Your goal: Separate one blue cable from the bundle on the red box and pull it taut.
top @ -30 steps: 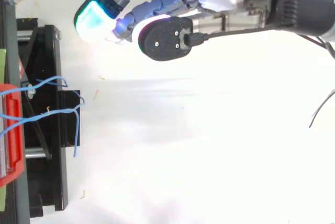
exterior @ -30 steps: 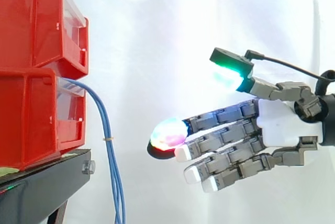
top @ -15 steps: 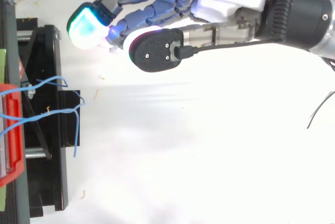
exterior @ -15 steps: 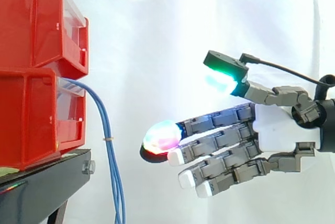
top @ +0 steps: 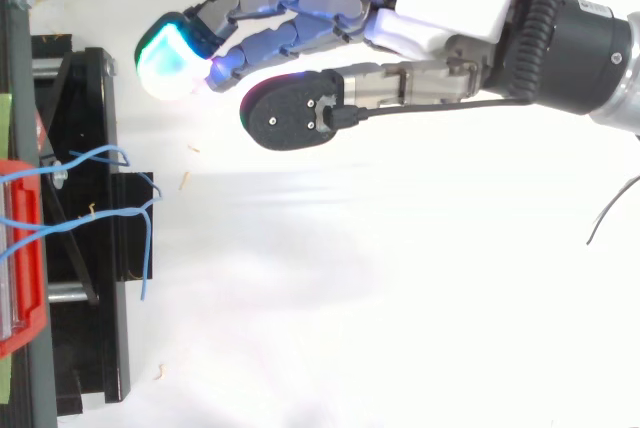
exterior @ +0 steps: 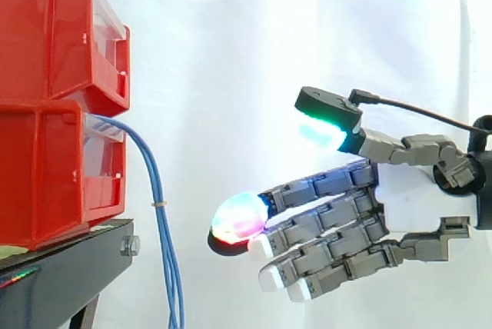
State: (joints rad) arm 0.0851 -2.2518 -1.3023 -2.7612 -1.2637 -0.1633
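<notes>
The blue cables (exterior: 159, 214) hang in one untouched bundle from the front of the lower red box (exterior: 54, 175), and the hand (exterior: 411, 194), well out from that box, is stretched open and holds nothing, so both separating and pulling remain.

I am in a lab or robot test cell: a plain white curtain (exterior: 231, 37) closes off the background, and stacked red bins (exterior: 54, 44) sit on a bare black stand (exterior: 61, 279) with a visible bolt (exterior: 130, 246).
</notes>
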